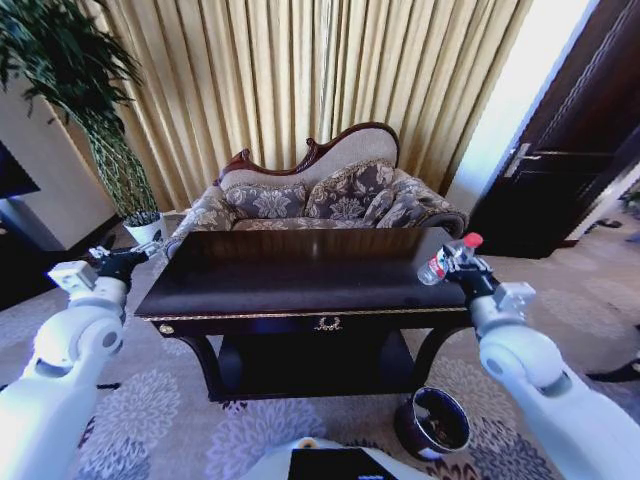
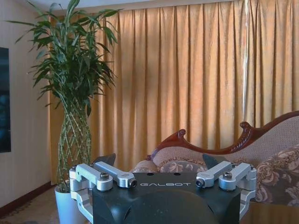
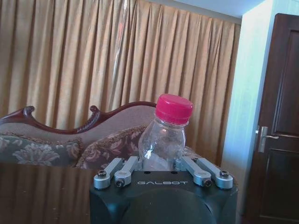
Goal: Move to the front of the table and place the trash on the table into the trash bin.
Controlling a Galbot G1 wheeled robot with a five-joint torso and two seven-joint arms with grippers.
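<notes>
Above right end of desk (image 1: 300,275): right gripper (image 1: 455,262) pinches bottle (image 3: 163,140) at body, red cap clear. Looks empty, light, thin-walled, slick; firm mid-body hold suits. Bin (image 1: 432,422) on floor below right. Left gripper (image 1: 125,260) spread, empty, off left end.

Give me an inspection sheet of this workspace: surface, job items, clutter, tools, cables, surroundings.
Surface: dark glossy table, top bare where visible.
Job items: clear bottle with red cap held in the right tool, above the table's right end; bin on the carpet by the table's front right leg.
Clutter: nothing seen.
Tools: left tool open, holding nothing, raised off the table's left end; right tool shut on the bottle.
Cables: nothing seen.
Surroundings: patterned sofa behind the table, gold curtains, potted plant at left, dark door at right.
</notes>
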